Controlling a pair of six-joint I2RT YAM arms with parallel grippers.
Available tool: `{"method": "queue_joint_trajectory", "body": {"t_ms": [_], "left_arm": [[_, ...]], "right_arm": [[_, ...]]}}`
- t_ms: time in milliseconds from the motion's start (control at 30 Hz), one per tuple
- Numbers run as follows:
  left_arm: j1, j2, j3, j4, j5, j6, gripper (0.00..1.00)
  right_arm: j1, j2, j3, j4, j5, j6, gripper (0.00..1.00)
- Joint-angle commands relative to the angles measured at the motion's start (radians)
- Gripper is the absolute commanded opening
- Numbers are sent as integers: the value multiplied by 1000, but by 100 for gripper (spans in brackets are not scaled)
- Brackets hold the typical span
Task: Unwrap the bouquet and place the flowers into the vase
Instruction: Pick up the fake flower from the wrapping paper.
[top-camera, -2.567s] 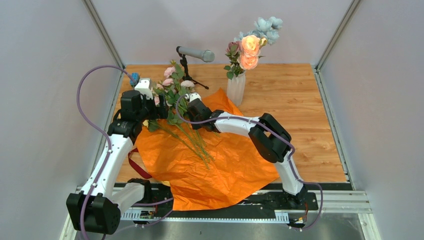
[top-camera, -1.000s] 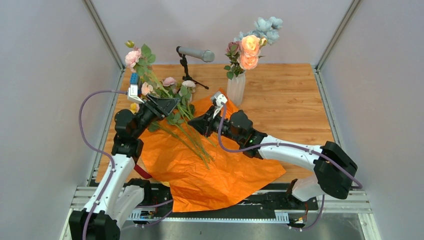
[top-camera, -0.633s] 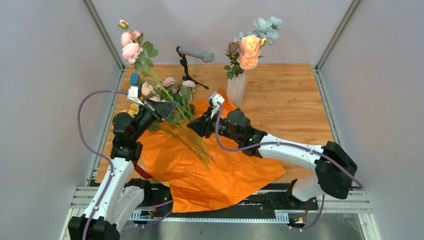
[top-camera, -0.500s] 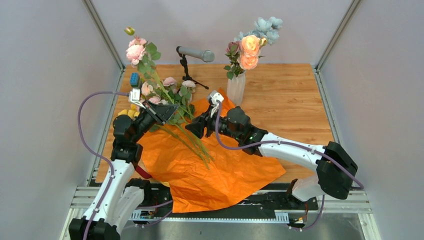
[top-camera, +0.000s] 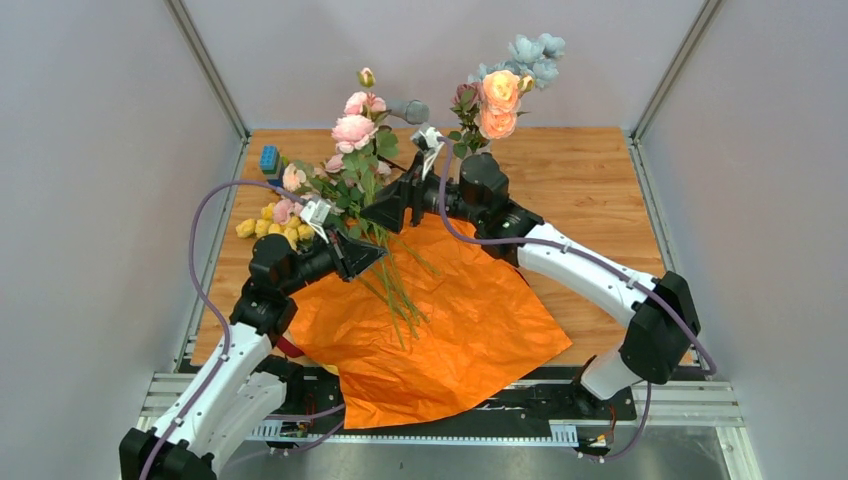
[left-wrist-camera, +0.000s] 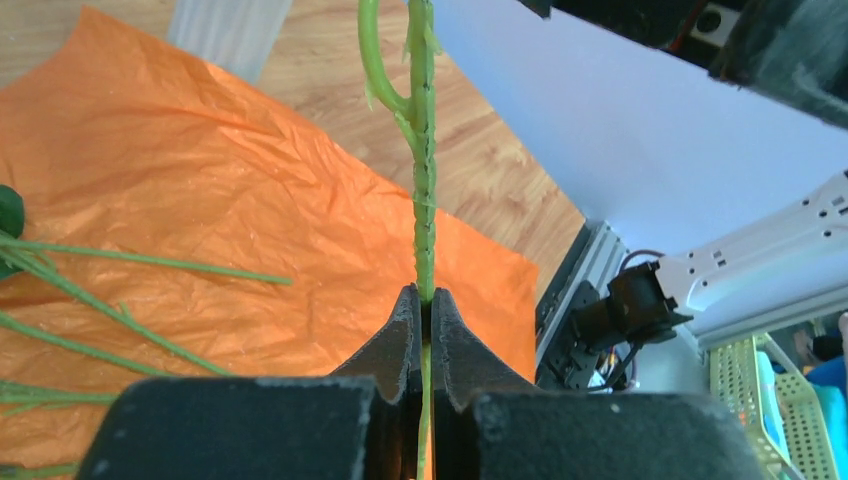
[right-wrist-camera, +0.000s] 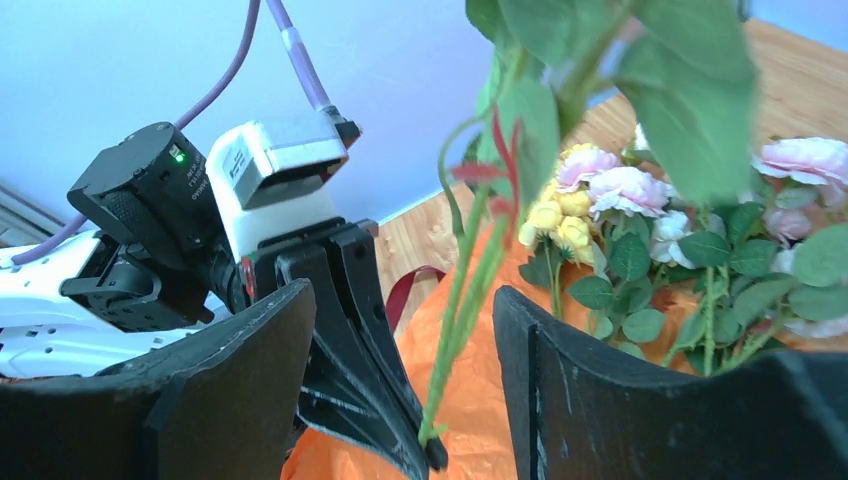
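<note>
Left gripper (left-wrist-camera: 422, 298) pinches a stem (left-wrist-camera: 424, 200) — bloom cut off.

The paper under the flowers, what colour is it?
Bright orange all over. The paper shows best in the top external view.

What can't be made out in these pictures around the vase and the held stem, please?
- Left wrist view: the vase is cut off by the top edge, and so is the bloom of the stem pinched in the shut left gripper.
- Top view: the right arm hides the vase's body.
- Right wrist view: the leaves close to the lens are blurred.
</note>
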Motion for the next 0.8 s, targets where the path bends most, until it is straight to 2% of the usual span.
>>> {"method": "queue_joint_trajectory", "body": {"t_ms": [0,133,233,300,367,400,433,467,500,533,567,633,767], "left_arm": [[-30,-24,28,-28,12,89,0],[-31,-31,43,-72,5,112,0],[-31,-30,52,-90,6,123,0],[-31,-29,53,-96,5,129,0],[-31,-28,54,-111,2,139,0],[-31,-28,58,-124,-3,144,2],[-31,-29,62,-136,-12,148,16],[-31,-28,65,-148,-24,151,43],[-31,-26,70,-158,-39,152,63],[-31,-25,76,-168,-57,157,78],[-31,-22,86,-198,-75,171,89],[-31,-8,118,-269,-118,230,99],[-17,39,206,-371,-175,346,100]], "right_arm": [[5,80,89,-59,-104,50,65],[5,120,110,-44,-173,80,59],[6,126,103,-39,-176,91,46],[5,121,94,-37,-167,95,29],[5,109,83,-29,-159,88,5],[6,101,80,-27,-157,78,0],[6,91,78,-28,-153,63,0],[6,80,75,-36,-149,44,0],[5,66,75,-51,-137,12,0],[6,48,76,-70,-121,-28,0],[6,22,78,-95,-104,-72,0],[5,-26,84,-153,-48,-181,0],[6,-106,118,-277,191,-446,0]]}}
